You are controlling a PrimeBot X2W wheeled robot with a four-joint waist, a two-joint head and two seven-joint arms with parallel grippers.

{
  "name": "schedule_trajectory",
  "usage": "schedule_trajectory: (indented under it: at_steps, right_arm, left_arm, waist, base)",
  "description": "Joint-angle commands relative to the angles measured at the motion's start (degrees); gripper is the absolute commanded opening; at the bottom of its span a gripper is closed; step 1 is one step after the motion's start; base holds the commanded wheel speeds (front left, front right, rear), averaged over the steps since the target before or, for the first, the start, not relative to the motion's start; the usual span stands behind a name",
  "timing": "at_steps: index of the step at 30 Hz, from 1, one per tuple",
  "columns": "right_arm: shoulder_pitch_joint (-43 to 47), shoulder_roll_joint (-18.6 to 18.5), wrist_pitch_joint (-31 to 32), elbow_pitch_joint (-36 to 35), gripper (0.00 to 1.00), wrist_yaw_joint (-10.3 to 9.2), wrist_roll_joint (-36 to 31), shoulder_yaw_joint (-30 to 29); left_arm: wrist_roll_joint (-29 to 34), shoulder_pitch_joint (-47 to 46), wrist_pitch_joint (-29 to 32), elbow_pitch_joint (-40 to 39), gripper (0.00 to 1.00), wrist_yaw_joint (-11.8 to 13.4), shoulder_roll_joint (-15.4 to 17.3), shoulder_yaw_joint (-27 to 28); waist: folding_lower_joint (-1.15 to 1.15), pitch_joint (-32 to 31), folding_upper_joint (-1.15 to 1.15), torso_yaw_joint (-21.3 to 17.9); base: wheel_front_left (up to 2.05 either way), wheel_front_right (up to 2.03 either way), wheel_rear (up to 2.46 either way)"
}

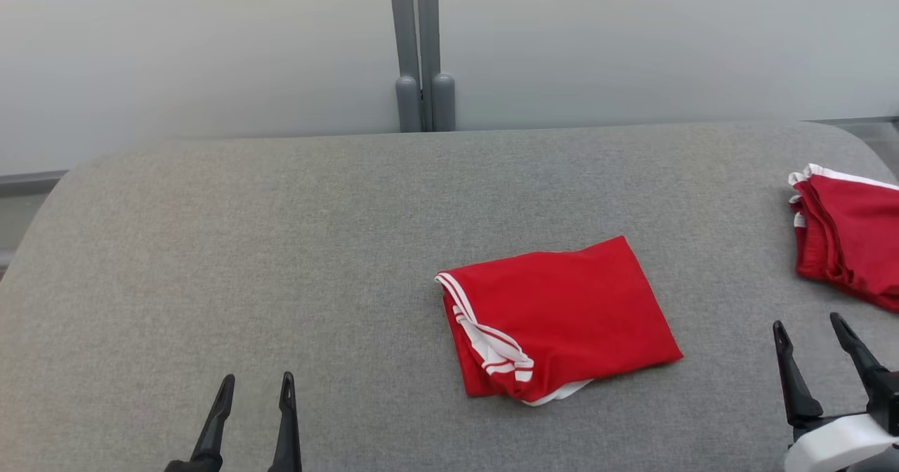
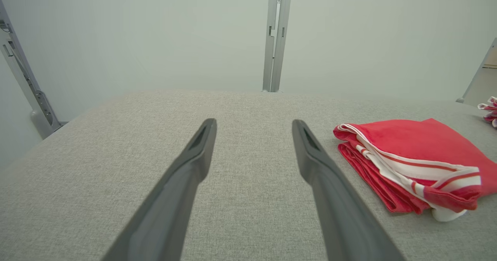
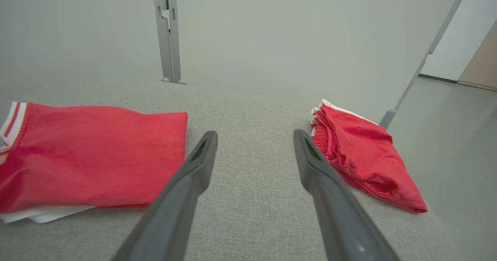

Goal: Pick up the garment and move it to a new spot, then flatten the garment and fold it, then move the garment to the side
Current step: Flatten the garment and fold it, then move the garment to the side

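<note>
On the grey table (image 1: 211, 247) in the head view, the folded red garment (image 1: 562, 317) lay mid-surface. The left gripper (image 1: 258, 378) and right gripper (image 1: 808, 322) were spread open and empty. From the left wrist, its striped hem (image 2: 419, 167) sat loose; a one-layer pinch could unfold it. From the right wrist, a second red pile (image 3: 361, 156) lay by the table's edge, easily snagged or nudged off.

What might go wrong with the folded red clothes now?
The folded red garment with white striped trim has loose white layers poking out at its near edge, so sliding it sideways may undo the fold. The other red garment lies at the grey fabric table's right edge; pushing into it might knock it off.
</note>
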Motion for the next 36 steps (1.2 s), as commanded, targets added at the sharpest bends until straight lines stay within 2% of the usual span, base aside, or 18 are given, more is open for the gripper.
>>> schedule_trajectory:
  at_steps: [1,6,12,15,18,19,22,24,28,31,36]
  right_arm:
    - [1.4,0.5,-0.3,-0.7,1.0,-0.05,-1.2,-0.9]
    - [4.2,3.8,-0.3,-2.2,1.0,-0.05,-3.0,-4.7]
    - [4.5,4.9,-0.4,-1.2,1.0,-0.05,-2.4,-4.8]
    - [1.4,3.9,-0.4,-1.1,1.0,-0.05,0.3,-2.3]
    - [-3.2,1.2,0.2,-0.6,1.0,-0.06,5.6,0.9]
    - [-4.8,0.0,2.1,-0.2,1.0,-0.06,7.1,2.1]
    - [-11.3,-3.3,13.1,0.8,1.0,-0.03,15.0,6.4]
    - [-15.1,-7.2,19.5,1.3,1.0,-0.08,16.8,9.5]
    - [-21.7,-9.8,28.3,3.8,1.0,-0.03,19.6,14.0]
    - [-25.2,-9.8,32.8,7.2,1.0,-0.05,20.6,16.3]
    - [-28.6,-8.9,36.0,13.3,1.0,-0.04,23.2,18.6]
  left_arm:
    - [1.0,1.1,-0.1,0.1,1.0,-0.6,0.1,0.6]
    - [1.3,1.8,-0.1,0.7,1.0,-1.7,0.1,1.6]
    - [0.9,1.5,-0.1,1.1,1.0,-1.7,0.1,1.6]
    - [0.6,1.1,-0.1,0.6,1.0,-1.3,0.1,1.7]
    - [0.5,0.6,-0.1,0.2,1.0,-1.1,0.1,1.6]
    - [0.5,0.4,-0.1,0.1,1.0,-1.0,0.1,1.4]
    - [-0.1,-0.8,-0.1,0.1,1.0,-0.7,0.1,0.8]
    - [-0.2,-1.6,-0.1,-0.1,1.0,-0.5,0.1,-0.2]
    - [-1.2,-4.1,-0.1,-0.1,1.0,0.2,0.1,-1.7]
    - [-1.9,-6.0,-0.1,-0.1,1.0,0.8,0.1,-2.7]
    - [-2.5,-8.3,-0.1,-0.2,1.0,1.5,0.1,-3.8]
  waist:
    - [0.0,-1.5,0.0,-1.6]
    - [0.0,-2.2,0.0,-2.2]
    - [0.0,-2.2,0.0,-2.0]
    - [0.0,-1.6,0.0,-1.8]
    - [0.0,-0.4,0.0,-1.4]
    - [0.0,0.0,0.0,-1.1]
    - [0.0,1.9,0.0,0.2]
    - [0.0,4.1,0.0,1.4]
    - [0.0,8.8,0.0,3.9]
    - [0.0,11.7,0.0,5.9]
    - [0.0,14.6,0.0,8.6]
  base:
    - [0.0,0.0,0.0]
    - [0.0,0.0,0.0]
    - [0.0,0.0,0.0]
    - [0.0,0.0,0.0]
    - [0.0,0.0,0.0]
    - [0.0,0.0,0.0]
    - [0.0,0.0,0.0]
    - [0.0,0.0,0.0]
    - [0.0,0.0,0.0]
    - [0.0,0.0,0.0]
    - [0.0,0.0,0.0]
